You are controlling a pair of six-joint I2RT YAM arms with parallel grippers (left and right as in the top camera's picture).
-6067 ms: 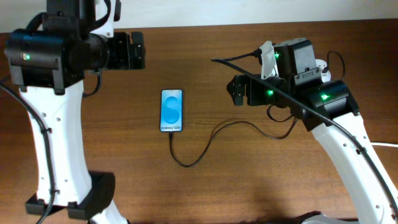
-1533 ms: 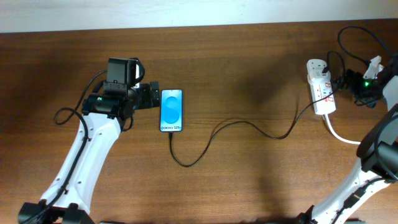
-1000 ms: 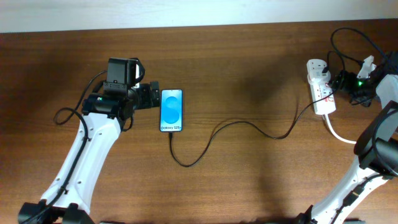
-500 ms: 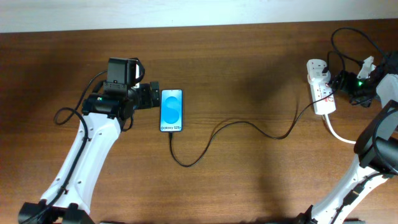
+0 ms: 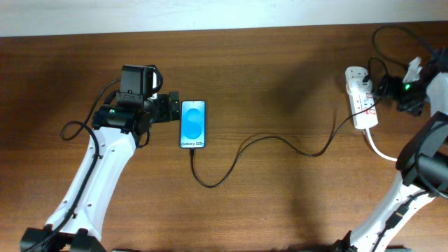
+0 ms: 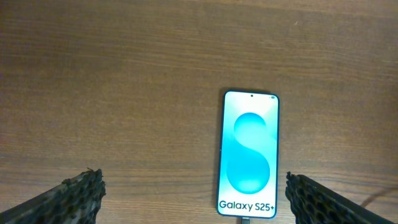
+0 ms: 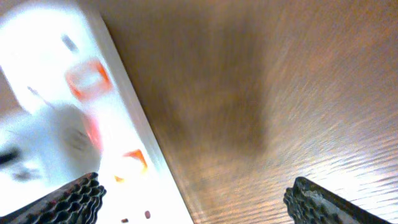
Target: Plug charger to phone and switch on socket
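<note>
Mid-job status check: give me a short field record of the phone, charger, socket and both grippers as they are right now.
phone: lying flat, screen lit blue
charger: black cable, its end meets the phone's bottom edge, appears plugged in
socket: white power strip, white plug in it; switch state unreadable, right wrist view is blurred
left gripper: open, beside the phone
right gripper: open, at the socket

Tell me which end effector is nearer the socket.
Right. The right end effector is open, close beside the socket on its right side. The left end effector is far off, beside the phone's left edge.
</note>
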